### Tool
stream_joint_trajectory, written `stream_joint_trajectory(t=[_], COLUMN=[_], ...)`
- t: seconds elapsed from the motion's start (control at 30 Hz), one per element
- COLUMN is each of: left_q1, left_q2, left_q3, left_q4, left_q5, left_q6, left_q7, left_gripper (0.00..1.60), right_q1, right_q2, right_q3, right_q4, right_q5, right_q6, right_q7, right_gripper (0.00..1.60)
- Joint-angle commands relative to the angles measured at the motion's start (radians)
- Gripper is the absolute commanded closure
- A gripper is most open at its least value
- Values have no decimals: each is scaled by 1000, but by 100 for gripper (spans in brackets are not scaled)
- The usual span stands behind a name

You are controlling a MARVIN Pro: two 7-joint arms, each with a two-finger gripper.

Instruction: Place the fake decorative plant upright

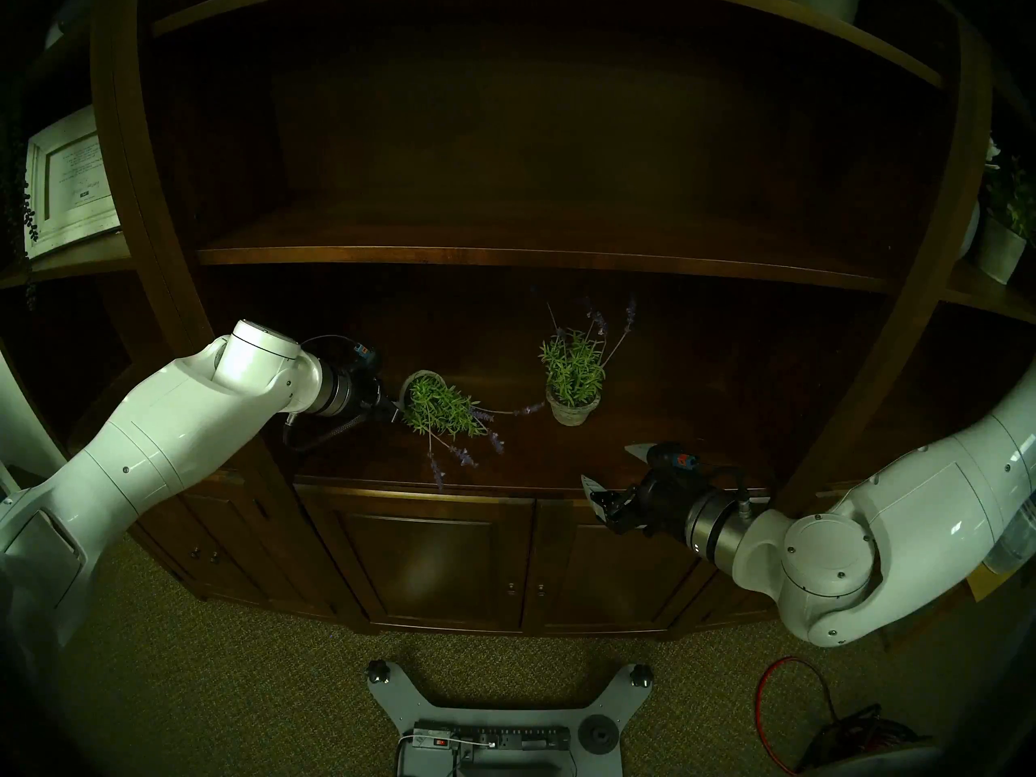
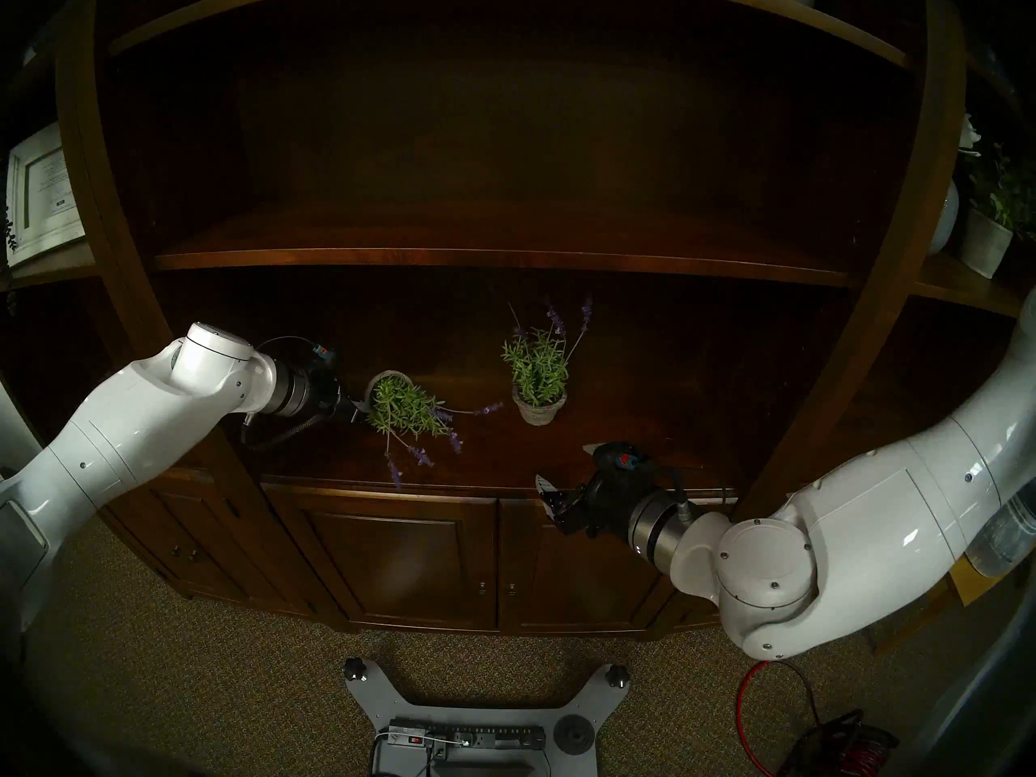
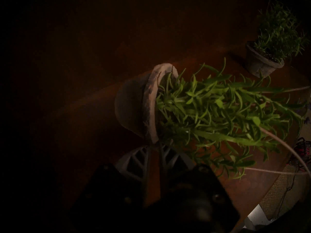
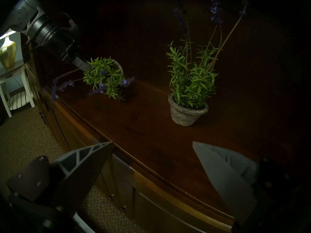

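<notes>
The fake decorative plant lies on its side on the dark wooden shelf, left of centre. Its grey pot points left, and the green leaves and purple flower stalks spill right and forward over the shelf edge. My left gripper reaches in from the left. Its two fingers are pinched together on the near rim of the pot. My right gripper hovers open and empty at the shelf's front edge, right of centre.
A second potted lavender stands upright to the right of the fallen plant, clear of it. An upper shelf board runs overhead. The bookcase's side post stands close behind my left wrist. Cabinet doors lie below.
</notes>
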Motion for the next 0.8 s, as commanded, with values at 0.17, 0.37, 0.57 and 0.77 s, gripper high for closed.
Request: stream_joint_trajectory(t=[0.17,0.37,0.57,0.77], left_q1=[-5,-2,4,5], left_q2=[6,9,5,-2], left_q3=[-17,-23,-31,-37], left_q4=[-23,-34,-38,-44], left_q5=[-5,-10,-15,-20], left_q6=[-14,-14,-29,-41], left_q7=[6,12,24,42], left_gripper=[99,92,94,93], right_q1=[14,14,14,14], right_q2=[-2,-2,-2,-2], right_q3=[15,15,15,15], right_q4=[1,1,1,1], right_q5=[-10,-10,-9,-9], right_q6=[-9,-8,-8,-8], right_q7=[2,2,2,2], right_gripper=[0,0,0,0])
